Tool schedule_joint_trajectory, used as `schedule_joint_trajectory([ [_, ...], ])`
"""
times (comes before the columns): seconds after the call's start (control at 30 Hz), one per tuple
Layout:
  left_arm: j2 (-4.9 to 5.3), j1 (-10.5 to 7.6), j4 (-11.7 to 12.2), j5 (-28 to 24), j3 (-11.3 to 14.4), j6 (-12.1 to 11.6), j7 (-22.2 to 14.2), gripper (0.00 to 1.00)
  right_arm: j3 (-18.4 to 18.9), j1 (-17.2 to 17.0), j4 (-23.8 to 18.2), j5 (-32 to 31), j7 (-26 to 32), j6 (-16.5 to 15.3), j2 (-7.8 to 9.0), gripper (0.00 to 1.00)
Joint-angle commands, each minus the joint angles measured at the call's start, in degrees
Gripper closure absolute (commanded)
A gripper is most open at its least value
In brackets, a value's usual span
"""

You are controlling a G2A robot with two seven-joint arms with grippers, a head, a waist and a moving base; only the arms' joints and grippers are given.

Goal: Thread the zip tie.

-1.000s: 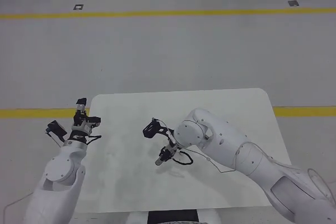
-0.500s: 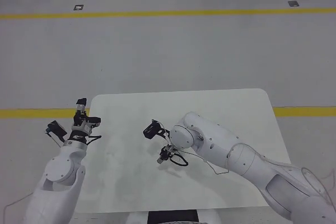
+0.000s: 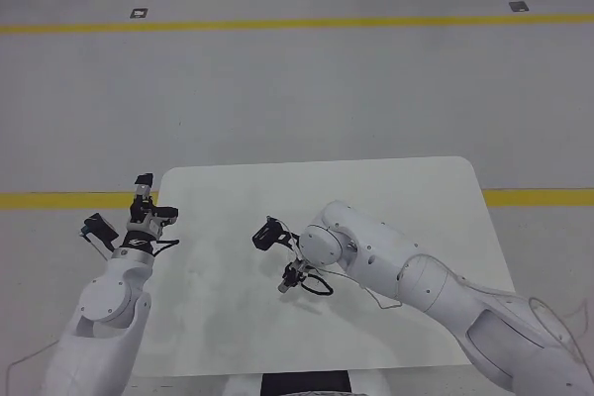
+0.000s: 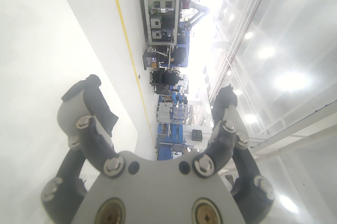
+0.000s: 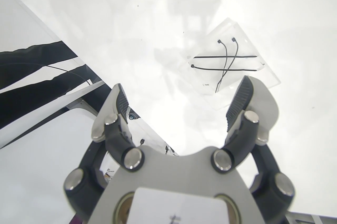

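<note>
At the table's (image 3: 396,198) nine o'clock edge, seen from above, the left gripper (image 4: 158,89) is raised with its fingers spread wide and nothing between them; it faces out into the room, not the work. Just off the table's centre, toward eight o'clock, the right gripper (image 5: 181,86) hangs low over the top, its ribbed pads (image 5: 238,97) also well apart and empty. Just beyond those pads lie the zip ties (image 5: 226,61): four thin black straps on a clear tray (image 5: 268,77), two lying straight and parallel, two curved ones crossing over them.

The straps look very light, springy and smooth, so a pinch at mid-length would probably let one bow or slide. The small square head at one end is likely the firmer place to hold, leaving the tapered tail free for the other gripper to feed through. Because they overlap, lifting one may drag its neighbours, and the light tray could shift under a push.

The tabletop is plain white, smooth and matte. Around it is pale grey floor with yellow lines (image 3: 277,22); the left wrist view looks into a bright hall with an equipment cabinet (image 4: 160,16) and blue racks beyond
</note>
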Motion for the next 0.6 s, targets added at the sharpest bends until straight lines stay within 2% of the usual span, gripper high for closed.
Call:
schedule_joint_trajectory([
  [0.0,0.0,0.0,0.0,0.0,0.0,0.0,0.0,0.0,0.0,0.0,0.0,-0.01,0.0,0.01,0.0,0.0],
  [0.13,0.0,0.0,0.0,0.0,0.0,0.0,0.0,0.0,-0.08,-0.16,0.15,-0.22,-0.34,-0.16,0.01,0.0],
  [0.23,0.0,0.0,0.0,0.0,0.0,0.0,0.0,0.0,-0.21,-0.77,0.99,-1.01,-1.58,-1.82,0.04,0.0],
  [0.57,0.0,0.0,0.0,0.0,0.0,0.0,0.0,0.0,-0.23,-1.08,1.27,-2.02,-2.61,-1.95,0.09,0.0],
])
